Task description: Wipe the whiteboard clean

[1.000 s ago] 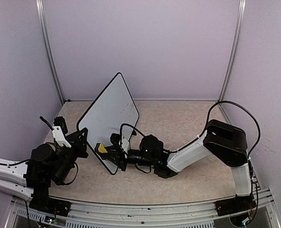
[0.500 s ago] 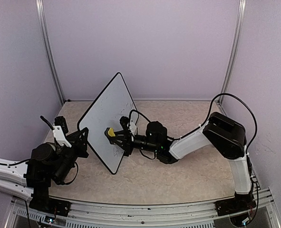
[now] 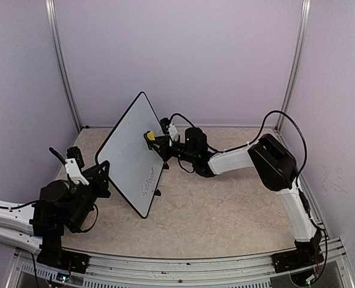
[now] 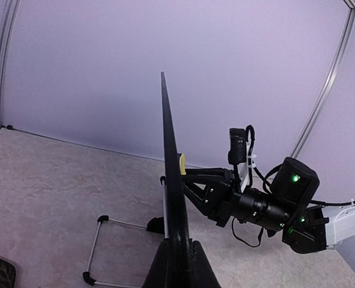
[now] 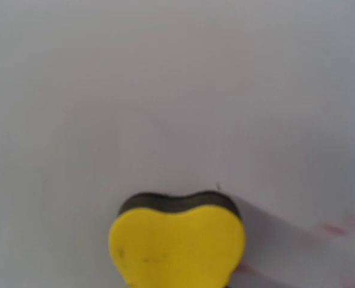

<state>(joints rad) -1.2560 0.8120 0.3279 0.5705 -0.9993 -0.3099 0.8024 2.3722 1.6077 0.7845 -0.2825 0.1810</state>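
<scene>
The whiteboard [image 3: 128,157] stands tilted on edge at centre left, white with a thin black frame. Dark handwriting [image 3: 148,182] shows on its lower part. My left gripper [image 3: 101,177] is shut on the board's lower left edge. In the left wrist view the board [image 4: 168,156] shows edge-on, rising from between my left fingers [image 4: 160,269]. My right gripper [image 3: 155,141] is shut on a small yellow sponge eraser [image 3: 148,135] and presses it against the board's far part. The eraser also shows in the left wrist view [image 4: 181,164]. In the right wrist view the eraser [image 5: 177,246] lies against the white surface [image 5: 177,84].
The board's wire foot stand [image 4: 96,249] hangs over the beige table [image 3: 237,204]. Purple walls and metal posts [image 3: 62,72] close in the back and sides. The right arm [image 3: 273,162] stretches across the table's back right, with a cable looping above it.
My right gripper has slid the eraser across the board, from its near part toward its far end. The board's top has leaned a little to the left. The left arm barely moved.
</scene>
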